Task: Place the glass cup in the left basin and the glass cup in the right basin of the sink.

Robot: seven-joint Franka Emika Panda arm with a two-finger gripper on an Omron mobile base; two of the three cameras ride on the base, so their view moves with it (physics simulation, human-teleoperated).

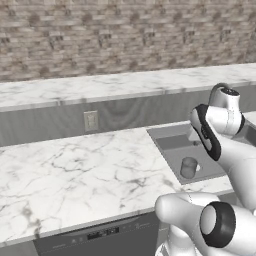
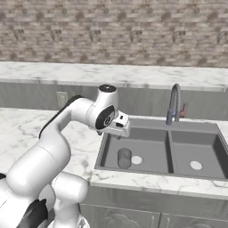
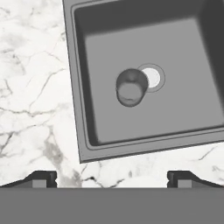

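Note:
A glass cup [image 2: 124, 158] stands upright on the floor of the left basin of the dark grey sink [image 2: 169, 147], just left of that basin's pale drain [image 2: 136, 159]. From the hand view, the cup [image 3: 131, 87] touches the drain ring [image 3: 152, 77]. My gripper [image 2: 118, 134] hangs above the sink's left rim [image 3: 76, 109], well above the cup, open with nothing between its fingers. Its two dark fingertips [image 3: 43, 178] stand wide apart. The right basin [image 2: 198, 149] holds just its drain [image 2: 196, 165]. In the left base view, the cup [image 1: 188, 167] sits beside my forearm.
A curved grey faucet [image 2: 174, 100] rises behind the divider. White marble counter [image 1: 75, 170] spreads left of the sink, with a wall outlet [image 1: 90, 120] on the grey backsplash. A dishwasher panel [image 1: 95, 235] sits below the counter's front edge. A raised marble ledge [image 2: 111, 73] runs behind.

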